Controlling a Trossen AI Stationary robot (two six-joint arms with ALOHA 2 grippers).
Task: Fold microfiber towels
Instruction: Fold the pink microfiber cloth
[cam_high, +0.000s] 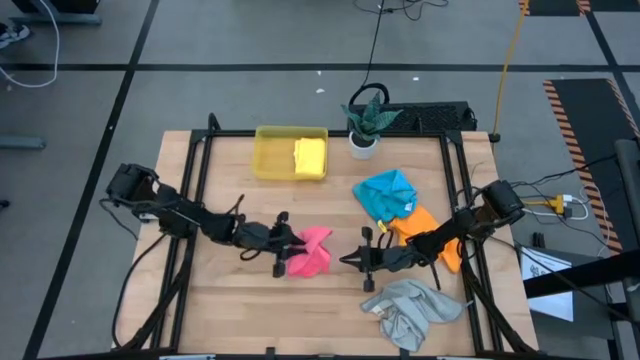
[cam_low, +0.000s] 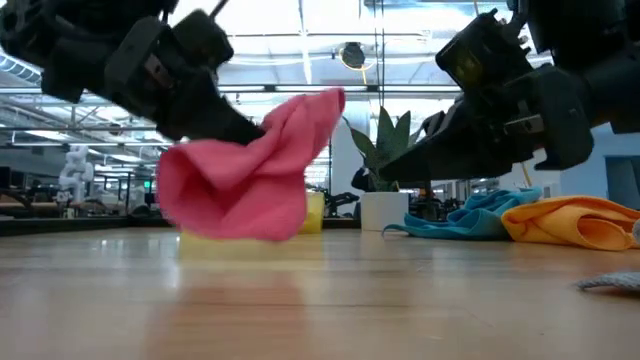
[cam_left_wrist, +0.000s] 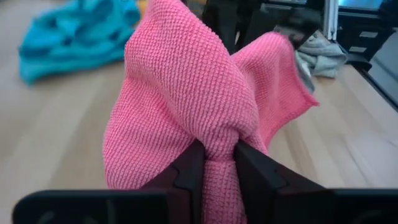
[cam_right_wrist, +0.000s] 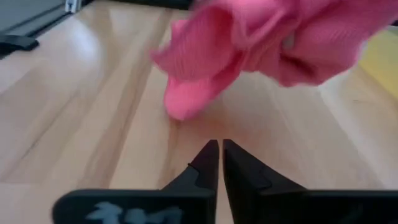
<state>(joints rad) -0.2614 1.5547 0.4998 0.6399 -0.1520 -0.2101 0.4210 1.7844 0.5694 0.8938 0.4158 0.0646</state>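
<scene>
pink towel pinched up

the left tool (cam_left_wrist: 219, 163) is clamped on the soft, floppy pink towel (cam_left_wrist: 186, 93); the right tool (cam_right_wrist: 217, 155), empty and almost together, sits just beside it; grab a corner.

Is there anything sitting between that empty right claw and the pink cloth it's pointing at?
Nothing visible. The right gripper, fingers nearly together and holding nothing, faces the pink towel across bare wooden table. The left gripper pinches that towel. The grey towel and orange towel lie off to the side.
</scene>
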